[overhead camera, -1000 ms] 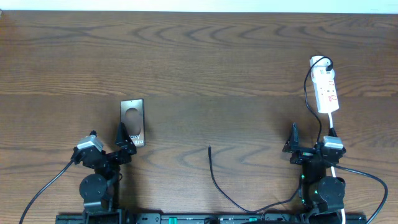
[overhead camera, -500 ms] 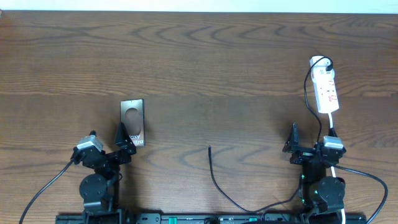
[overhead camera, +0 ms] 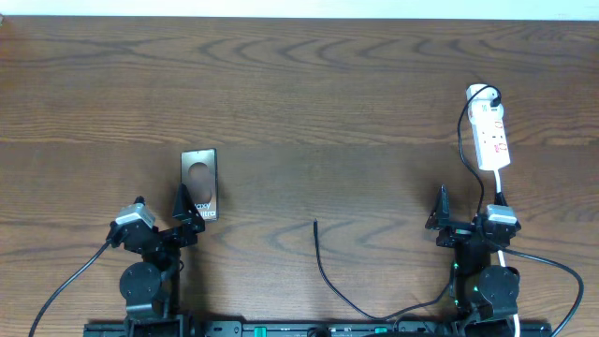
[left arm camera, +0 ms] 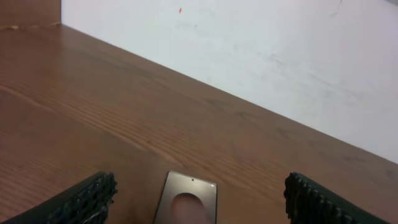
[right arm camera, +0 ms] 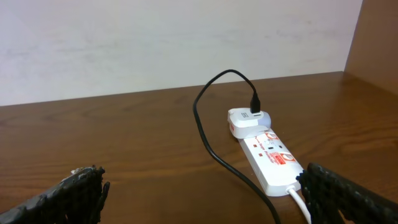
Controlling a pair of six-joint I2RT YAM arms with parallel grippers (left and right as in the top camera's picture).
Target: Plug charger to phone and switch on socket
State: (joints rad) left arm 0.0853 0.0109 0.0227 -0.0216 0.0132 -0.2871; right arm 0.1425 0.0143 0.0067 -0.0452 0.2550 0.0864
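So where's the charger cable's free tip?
In the overhead view, the thin black charger cable's free tip lies on the wooden table near front centre, right of the flat dark grey phone.

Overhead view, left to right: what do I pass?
First the dark grey-brown glossy flat phone → free tip of the thin black charger cable → right arm's black two-finger gripper → narrow white oblong power strip.

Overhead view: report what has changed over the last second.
Nothing has visibly changed. The left gripper and right gripper stay open and parked. The phone, the charger and the socket lie where they were, and the charger's free tip is still apart from the phone.
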